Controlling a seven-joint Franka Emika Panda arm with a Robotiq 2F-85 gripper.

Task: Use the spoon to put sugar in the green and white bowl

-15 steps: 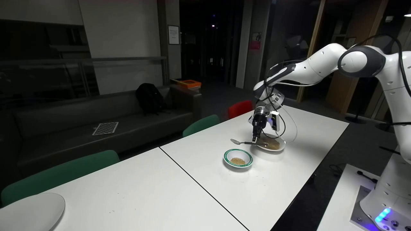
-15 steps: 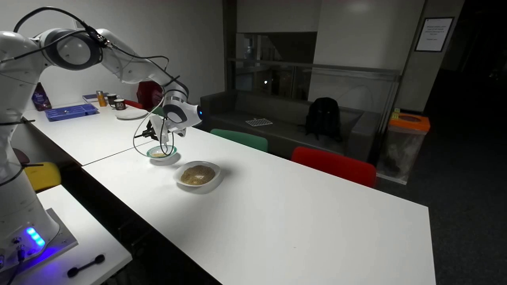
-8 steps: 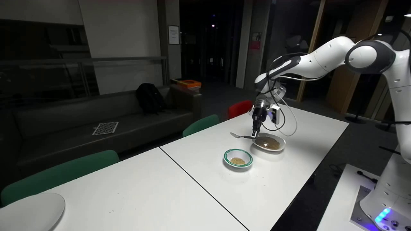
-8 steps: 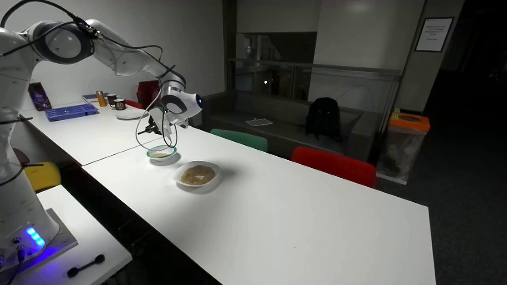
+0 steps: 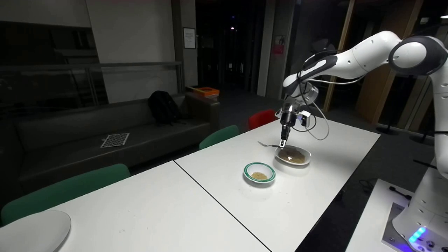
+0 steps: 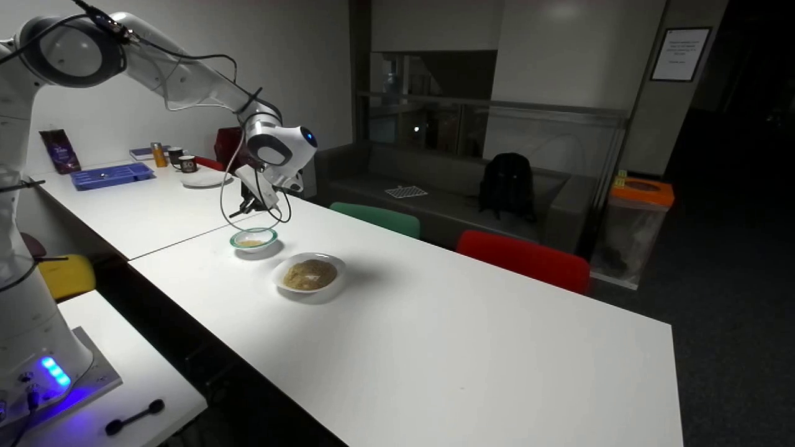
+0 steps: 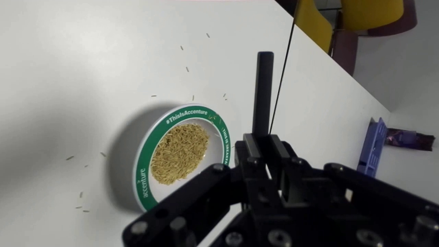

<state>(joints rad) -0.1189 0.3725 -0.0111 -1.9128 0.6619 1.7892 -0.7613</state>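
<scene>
In an exterior view I can see the gripper (image 5: pixel 282 143) with its fingers pinching the spoon (image 5: pixel 270 145) by its dark handle, the paler end jutting out sideways in mid-air; any slip in that narrow grip could roll it and shed a load, though whether it carries one I can't make out. The green and white bowl (image 5: pixel 259 168) stands on the table (image 5: pixel 217 164) with some rice-like grains (image 5: pixel 259 176) already in it, near the pale dish (image 5: pixel 308 156) that holds more, so a hurried swing over there for a scoop could clip either rim. In an exterior view the cable loop (image 6: pixel 222 192) seems to hang right at the bowl's rim; I can't judge depth, but lowered, it might drag on the edge and tip it over. In the wrist view the handle stands out beyond the fingertips, the scoop end hidden, while stray grains (image 7: pixel 69 157) lie around the bowl and a few on its green rim, so I'd guess a spoon tilted short of the middle would only scatter more
</scene>
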